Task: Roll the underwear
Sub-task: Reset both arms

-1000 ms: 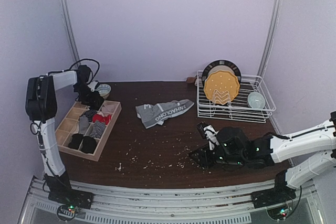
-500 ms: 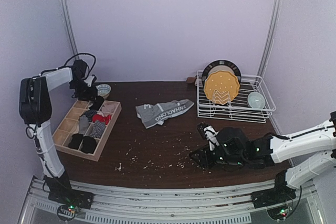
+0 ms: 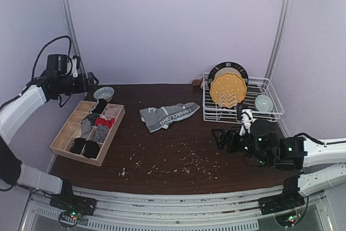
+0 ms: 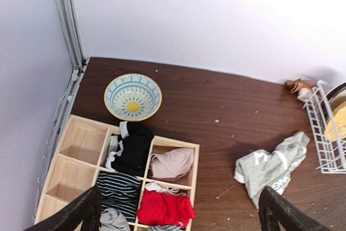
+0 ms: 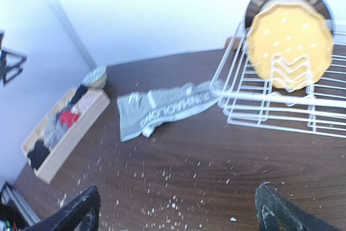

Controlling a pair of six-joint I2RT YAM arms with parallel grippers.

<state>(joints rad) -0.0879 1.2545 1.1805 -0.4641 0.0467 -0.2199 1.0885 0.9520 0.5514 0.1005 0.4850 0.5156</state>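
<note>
Grey underwear (image 3: 168,116) with a white-lettered waistband lies crumpled and flat on the dark table, also seen in the left wrist view (image 4: 273,167) and the right wrist view (image 5: 157,111). More underwear sits bundled in a wooden divided box (image 3: 116,128): black (image 4: 132,147), striped (image 4: 119,190), red (image 4: 165,208) and pale pink (image 4: 173,163) pieces. My left gripper (image 3: 91,80) hovers high above the box's far end, open and holding nothing (image 4: 179,198). My right gripper (image 3: 224,135) hangs over the table's right half, open and holding nothing (image 5: 178,193), well away from the grey underwear.
A white wire dish rack (image 3: 270,113) at the back right holds a yellow plate (image 3: 228,90) and a small bowl (image 3: 264,103). A patterned bowl (image 3: 104,92) stands behind the box. Pale crumbs (image 3: 178,163) are scattered over the table's front middle.
The left arm rose up and back from the box and its jaws opened. The right arm lifted off the table, shifted right, and its jaws opened wide.
</note>
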